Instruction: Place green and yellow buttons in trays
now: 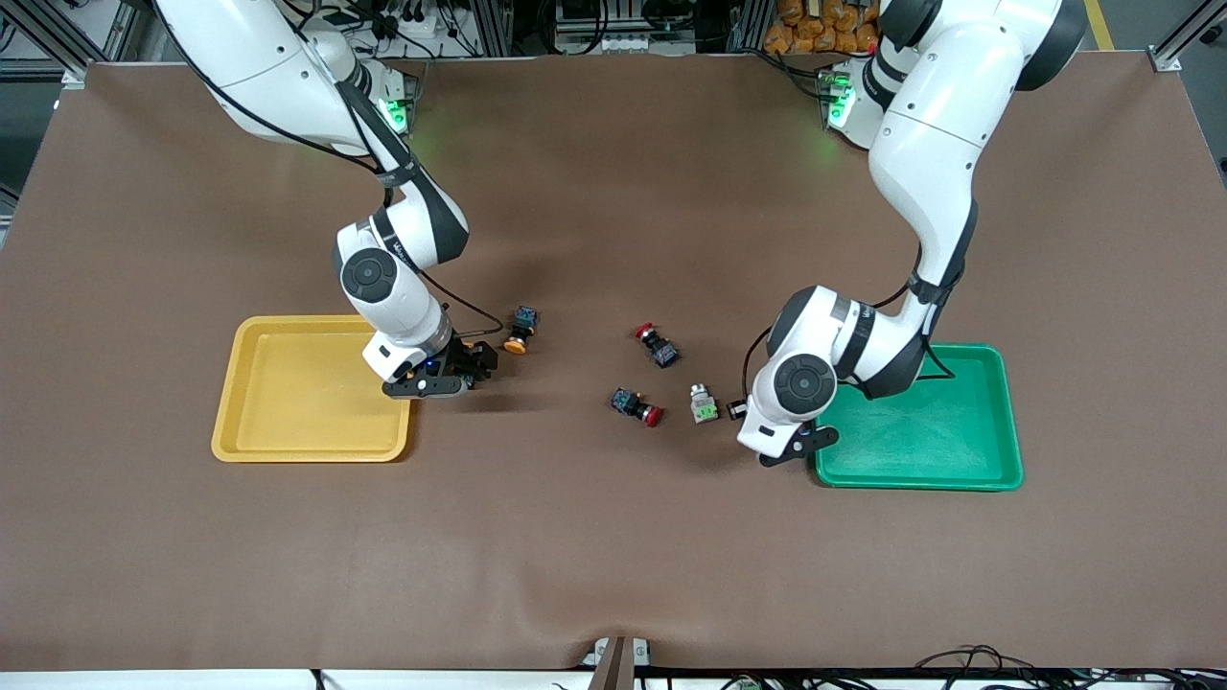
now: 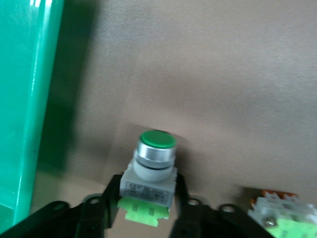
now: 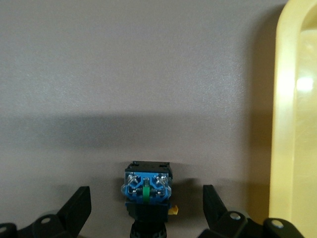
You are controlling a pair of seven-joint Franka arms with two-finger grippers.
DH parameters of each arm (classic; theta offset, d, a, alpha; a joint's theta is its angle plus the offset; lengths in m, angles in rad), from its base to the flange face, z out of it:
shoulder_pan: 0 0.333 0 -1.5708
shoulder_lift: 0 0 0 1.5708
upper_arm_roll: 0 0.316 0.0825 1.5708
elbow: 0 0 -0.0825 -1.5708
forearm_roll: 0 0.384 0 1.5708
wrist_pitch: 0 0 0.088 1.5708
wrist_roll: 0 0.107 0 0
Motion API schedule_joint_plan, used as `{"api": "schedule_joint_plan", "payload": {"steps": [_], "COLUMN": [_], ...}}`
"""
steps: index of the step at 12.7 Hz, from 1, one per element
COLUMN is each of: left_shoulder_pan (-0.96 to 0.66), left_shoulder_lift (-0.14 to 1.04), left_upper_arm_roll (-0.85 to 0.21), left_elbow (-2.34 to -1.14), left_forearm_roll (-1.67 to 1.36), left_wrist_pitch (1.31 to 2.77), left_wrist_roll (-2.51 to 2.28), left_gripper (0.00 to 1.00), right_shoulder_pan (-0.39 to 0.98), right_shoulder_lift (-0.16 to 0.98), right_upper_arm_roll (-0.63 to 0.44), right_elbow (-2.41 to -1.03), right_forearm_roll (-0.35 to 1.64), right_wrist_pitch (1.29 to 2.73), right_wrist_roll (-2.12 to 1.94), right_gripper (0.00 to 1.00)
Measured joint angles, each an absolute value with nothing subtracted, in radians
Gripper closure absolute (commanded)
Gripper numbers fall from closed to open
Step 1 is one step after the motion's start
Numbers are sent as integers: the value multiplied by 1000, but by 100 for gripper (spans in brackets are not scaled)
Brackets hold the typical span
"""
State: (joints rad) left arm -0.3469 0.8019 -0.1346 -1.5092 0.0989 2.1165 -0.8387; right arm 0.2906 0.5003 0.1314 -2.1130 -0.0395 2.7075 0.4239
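Note:
My left gripper [image 2: 147, 203] is closing on a whitish-silver green button [image 2: 154, 158], low over the mat beside the green tray [image 2: 25, 99]. In the front view this gripper [image 1: 738, 410] is mostly under its wrist, next to the green tray [image 1: 920, 474]. A second green button [image 1: 705, 404] lies beside it and also shows in the left wrist view [image 2: 285, 218]. My right gripper [image 3: 147, 208] is open, with its fingers on either side of a black yellow button [image 3: 147, 188], apart from it. It sits beside the yellow tray [image 3: 297, 124], as in the front view [image 1: 468, 366].
Two black switches with red caps [image 1: 657, 343] [image 1: 637, 404] lie on the brown mat between the arms. The yellow tray [image 1: 240, 422] and the green tray hold nothing that I can see. The mat is smooth near the front edge.

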Motion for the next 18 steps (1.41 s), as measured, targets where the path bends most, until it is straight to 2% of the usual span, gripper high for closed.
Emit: {"api": "schedule_joint_plan", "payload": {"steps": [2,3,4,5,10,12,15,18], "left_shoulder_pan": [-348,-348,-347,-343,-301,-253,-194,-104], "left_shoulder_lift": [802,799,789,766,548,495,490,501], "left_upper_arm_roll": [-133,-130,-127,-125,-70,-65,-62,-59], "left_elbow": [-1506,-1499,-1490,-1480,-1467,-1470,-1479,-1496], "left_forearm_roll": [106,106,106,107,109,110,112,113], "left_wrist_pitch": [2117,2119,2120,2120,1989,1945,1898,1821], "left_wrist_roll": [-843,-844,-845,-846,-848,-827,-708,-518], "left_gripper": [100,100,100,100,100,100,100,100], "right_shoulder_pan": [291,291,291,291,291,291,291,291], "right_shoulder_lift": [506,508,508,509,512,512,510,470], "right_upper_arm_roll": [132,132,132,132,132,132,132,130], "right_elbow": [-2112,-2112,-2112,-2112,-2111,-2110,-2106,-2044], "right_forearm_roll": [-41,-46,-61,-71,-80,-80,-80,-80], "right_wrist_pitch": [2710,2710,2710,2710,2711,2711,2705,2529], "right_wrist_roll": [424,423,423,423,423,423,424,427], "right_gripper": [3,25,67,100,100,100,100,100]}}
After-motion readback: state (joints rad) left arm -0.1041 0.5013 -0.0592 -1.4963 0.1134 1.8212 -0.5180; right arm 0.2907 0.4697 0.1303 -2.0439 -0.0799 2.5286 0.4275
